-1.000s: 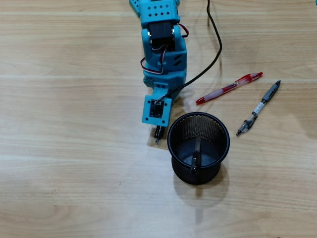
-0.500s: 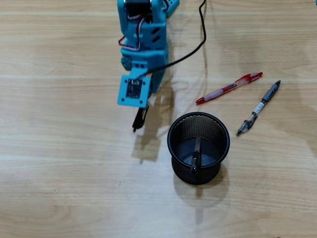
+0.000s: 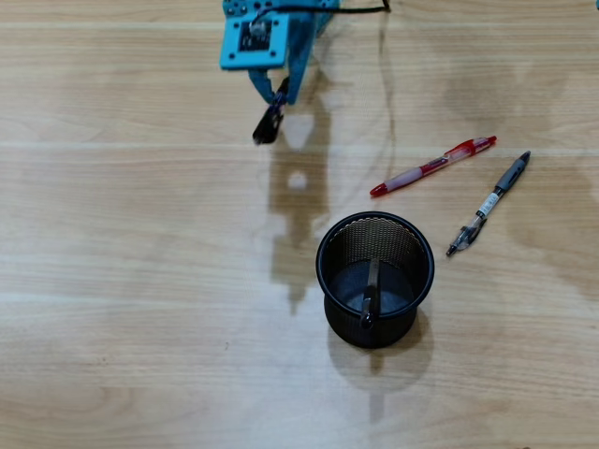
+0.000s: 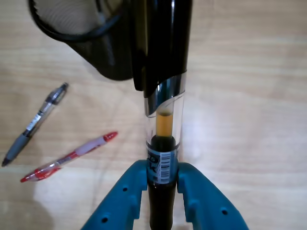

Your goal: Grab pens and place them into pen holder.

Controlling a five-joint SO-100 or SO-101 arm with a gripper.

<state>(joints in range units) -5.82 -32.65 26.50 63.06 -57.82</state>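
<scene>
My blue gripper (image 4: 161, 171) (image 3: 271, 105) is shut on a clear-and-black pen (image 4: 162, 86) (image 3: 267, 124), lifted above the table near the top edge of the overhead view. The black wire-mesh pen holder (image 3: 374, 276) (image 4: 81, 33) stands below and to the right of it in the overhead view, with one dark pen (image 3: 371, 295) leaning inside. A red-and-translucent pen (image 3: 432, 166) (image 4: 67, 157) and a grey pen (image 3: 489, 203) (image 4: 33, 125) lie flat on the wood to the holder's upper right in the overhead view.
The table (image 3: 140, 281) is pale wood. A black cable (image 3: 360, 9) runs from the arm along the top edge.
The arm has drawn back from beside the holder's rim toward the top of the overhead view, rising with the clear-and-black pen in its grip. The other pens and the holder have not moved.
</scene>
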